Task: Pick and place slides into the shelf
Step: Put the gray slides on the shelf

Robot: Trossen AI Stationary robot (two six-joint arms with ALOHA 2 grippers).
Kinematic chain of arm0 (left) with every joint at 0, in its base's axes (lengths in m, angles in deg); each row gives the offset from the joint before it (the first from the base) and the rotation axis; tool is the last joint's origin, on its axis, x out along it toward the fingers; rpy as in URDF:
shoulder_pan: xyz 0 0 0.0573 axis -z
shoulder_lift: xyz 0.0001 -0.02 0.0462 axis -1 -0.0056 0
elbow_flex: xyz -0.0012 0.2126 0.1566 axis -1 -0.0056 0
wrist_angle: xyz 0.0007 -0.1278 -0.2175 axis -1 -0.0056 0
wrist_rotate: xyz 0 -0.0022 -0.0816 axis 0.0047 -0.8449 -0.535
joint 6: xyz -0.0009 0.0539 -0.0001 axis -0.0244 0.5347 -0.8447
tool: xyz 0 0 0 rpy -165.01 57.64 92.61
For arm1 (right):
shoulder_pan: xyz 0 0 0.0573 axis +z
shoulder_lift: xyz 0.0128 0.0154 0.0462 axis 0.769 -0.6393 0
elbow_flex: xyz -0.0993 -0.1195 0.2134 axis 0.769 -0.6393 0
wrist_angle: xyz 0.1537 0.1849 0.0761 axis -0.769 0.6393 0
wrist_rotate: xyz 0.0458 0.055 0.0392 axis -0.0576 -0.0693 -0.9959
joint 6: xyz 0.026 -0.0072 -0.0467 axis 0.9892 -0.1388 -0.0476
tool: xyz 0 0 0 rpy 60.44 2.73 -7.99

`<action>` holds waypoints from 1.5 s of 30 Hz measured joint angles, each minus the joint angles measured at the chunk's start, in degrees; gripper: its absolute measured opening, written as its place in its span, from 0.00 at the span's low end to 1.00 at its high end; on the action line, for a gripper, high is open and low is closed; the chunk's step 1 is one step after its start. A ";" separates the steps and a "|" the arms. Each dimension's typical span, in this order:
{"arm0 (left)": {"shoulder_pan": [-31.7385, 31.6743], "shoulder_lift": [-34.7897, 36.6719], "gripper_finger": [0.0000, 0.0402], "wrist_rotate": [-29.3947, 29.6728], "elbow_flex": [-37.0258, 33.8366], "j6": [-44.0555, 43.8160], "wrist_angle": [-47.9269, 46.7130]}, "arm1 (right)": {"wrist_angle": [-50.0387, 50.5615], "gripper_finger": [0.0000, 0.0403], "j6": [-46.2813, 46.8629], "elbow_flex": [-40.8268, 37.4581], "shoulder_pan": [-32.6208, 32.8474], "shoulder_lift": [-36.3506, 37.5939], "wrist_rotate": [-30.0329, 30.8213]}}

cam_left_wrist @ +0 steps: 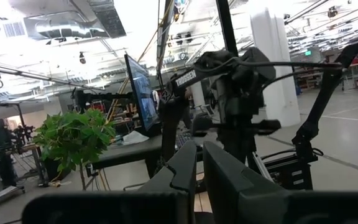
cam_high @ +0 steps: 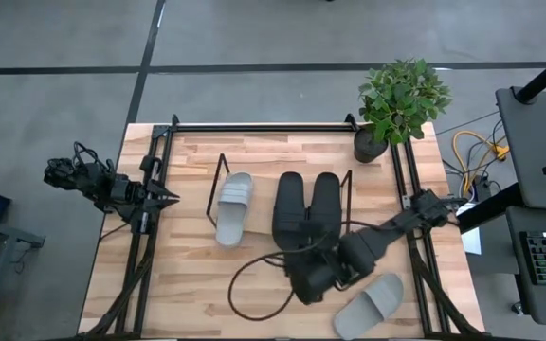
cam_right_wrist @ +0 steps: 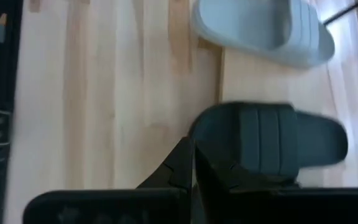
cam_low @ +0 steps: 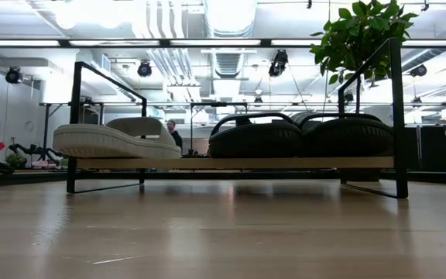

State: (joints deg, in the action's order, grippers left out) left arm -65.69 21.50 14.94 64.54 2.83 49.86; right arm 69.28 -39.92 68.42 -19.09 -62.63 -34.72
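- The shelf (cam_high: 222,180) stands mid-table, its wood board between thin black wire end frames.
- Three slides rest on it: one light grey slide (cam_high: 234,208) at the left end and the black pair (cam_high: 305,210) side by side toward the right (in the low view they sit touching, straps up).
- The second grey slide (cam_high: 372,304) lies off the shelf on the table (cam_high: 188,284), near the front edge on the right side.
- The right gripper (cam_right_wrist: 192,163) is clenched shut and holds nothing; it hangs over the table just in front of the black pair, with one black slide's toe end beside its fingertips.
- The left gripper (cam_left_wrist: 199,167) is closed too, empty, parked at the table's left edge, well apart from the shelf.
- A potted plant (cam_high: 401,99) stands at the far right corner.
- A dark cable (cam_high: 254,284) loops across the board in front of the shelf.
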 joint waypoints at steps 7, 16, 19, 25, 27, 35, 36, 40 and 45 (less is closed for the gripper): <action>-0.02 -0.04 0.04 0.02 0.00 -0.01 0.04 | -2.55 0.02 -1.49 2.14 4.87 0.00 0.07; 0.00 -0.04 0.04 0.02 0.00 0.01 0.20 | -28.76 0.08 -25.34 0.46 2.61 0.73 -25.99; -0.01 -0.09 0.04 0.02 0.00 0.00 0.18 | -28.95 0.08 -29.19 -1.24 -1.15 0.72 -31.85; 0.00 -0.20 0.04 0.02 0.00 -0.15 -0.01 | -30.61 0.08 -29.48 -9.34 -10.82 1.59 -32.81; 0.00 -0.26 0.04 0.02 0.00 -0.38 -0.24 | -32.46 0.08 -29.49 -12.21 -13.60 2.28 -32.81; -0.02 -0.35 0.04 0.02 0.00 -0.44 -0.44 | -47.01 0.08 -31.53 -26.78 -19.25 8.61 -32.60; 0.00 -0.35 0.04 0.01 -0.01 -0.45 -0.47 | -49.75 0.08 -32.03 -29.17 -19.48 10.10 -33.21; -0.02 -0.36 0.04 0.02 -0.02 -0.46 -0.48 | -57.04 0.08 -31.26 -39.08 -19.68 18.15 -32.35; 0.00 -0.46 0.04 0.02 -0.02 -0.44 -0.62 | -57.55 0.08 -22.31 -50.67 -18.24 30.35 -26.35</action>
State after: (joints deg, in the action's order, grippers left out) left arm -65.70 21.04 14.96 64.52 2.38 49.24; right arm 11.73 -62.22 17.75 -37.33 -32.29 -61.07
